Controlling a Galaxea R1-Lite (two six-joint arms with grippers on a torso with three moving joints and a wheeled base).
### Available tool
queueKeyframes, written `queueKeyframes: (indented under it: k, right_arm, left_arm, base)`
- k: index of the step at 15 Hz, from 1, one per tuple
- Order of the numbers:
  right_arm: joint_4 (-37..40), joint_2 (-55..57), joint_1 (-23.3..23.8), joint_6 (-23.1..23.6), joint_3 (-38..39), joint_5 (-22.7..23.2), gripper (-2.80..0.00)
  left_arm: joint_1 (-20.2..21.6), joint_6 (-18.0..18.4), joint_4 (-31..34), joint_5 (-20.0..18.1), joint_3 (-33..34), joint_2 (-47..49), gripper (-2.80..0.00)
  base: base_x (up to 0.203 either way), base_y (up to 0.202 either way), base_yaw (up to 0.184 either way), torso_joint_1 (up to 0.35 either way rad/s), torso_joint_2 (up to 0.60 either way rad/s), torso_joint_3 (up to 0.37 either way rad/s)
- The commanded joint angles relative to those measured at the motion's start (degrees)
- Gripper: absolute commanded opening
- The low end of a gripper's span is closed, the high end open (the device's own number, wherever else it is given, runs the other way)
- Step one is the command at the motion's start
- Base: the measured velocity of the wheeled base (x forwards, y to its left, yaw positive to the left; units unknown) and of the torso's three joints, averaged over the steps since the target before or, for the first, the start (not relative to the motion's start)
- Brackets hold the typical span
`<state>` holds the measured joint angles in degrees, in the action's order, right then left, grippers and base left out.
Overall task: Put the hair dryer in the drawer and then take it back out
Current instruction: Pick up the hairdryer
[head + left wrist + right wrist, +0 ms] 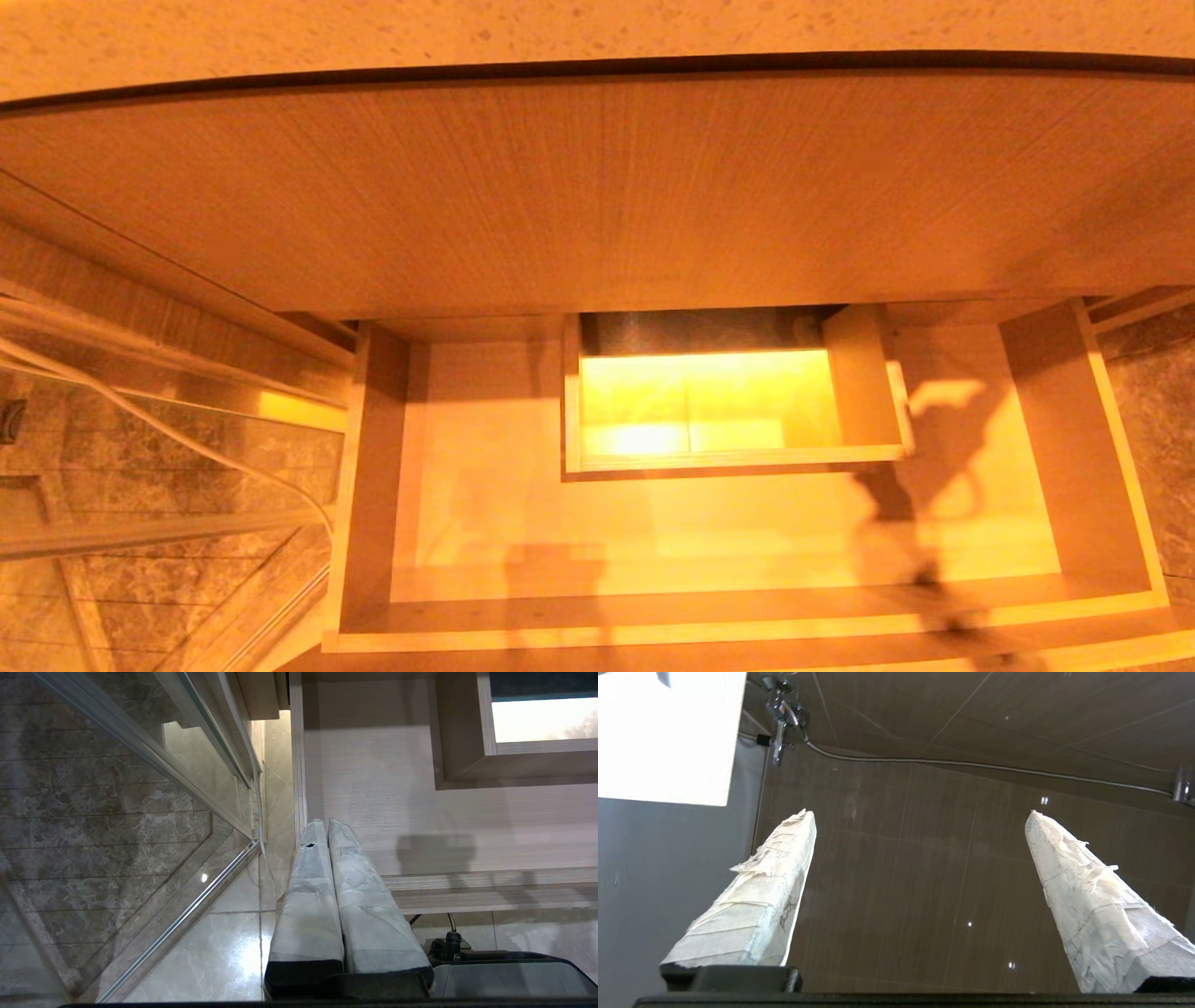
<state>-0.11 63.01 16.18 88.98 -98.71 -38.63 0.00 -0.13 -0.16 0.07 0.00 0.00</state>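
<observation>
The drawer point(747, 551) stood pulled out toward the robot, long axis running left to right, its pale floor bare around one boxed cut-out point(728, 411) at mid-back. The hair dryer appeared in none of the three views, so which way it lay from either claw could not be told, nor its long axis.

The left claw point(327, 826) was clenched, its taped fingers point(308, 882) pressed together, hovering above the drawer's near-left corner; judging by that, it was the arm nearer the drawer. The right claw point(920, 816) was released, fingers spread wide and grasping nothing, pointed at a dark tiled wall point(924, 858) with a hose point(980, 765) across it.

Counted: one drawer, one cut-out, two claws, no hair dryer in view.
</observation>
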Motion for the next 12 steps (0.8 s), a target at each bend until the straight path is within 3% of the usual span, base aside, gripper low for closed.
queueKeyframes:
  k: [1,4,8,12]
  right_arm:
    - [0.0,1.4,0.5,0.3,0.1,-0.3,0.0]
    - [0.2,3.1,0.9,-0.4,-0.9,-3.4,0.0]
    - [-0.2,1.3,0.8,-1.6,-2.2,-3.1,0.0]
    - [0.2,-2.5,-0.7,-9.5,-2.1,-3.4,0.0]
  left_arm:
    - [0.0,0.0,0.0,0.0,0.0,0.0,-2.8]
    - [0.0,0.0,0.0,0.0,0.0,0.0,-2.8]
    - [0.0,0.0,0.0,0.0,0.0,0.0,-2.8]
    - [0.0,0.0,0.0,0.0,0.0,0.0,-2.8]
  base:
    - [0.0,0.0,0.0,0.0,0.0,0.0]
    - [0.0,0.0,0.0,0.0,0.0,0.0]
    - [0.0,0.0,0.0,0.0,0.0,0.0]
    - [0.0,0.0,0.0,0.0,0.0,0.0]
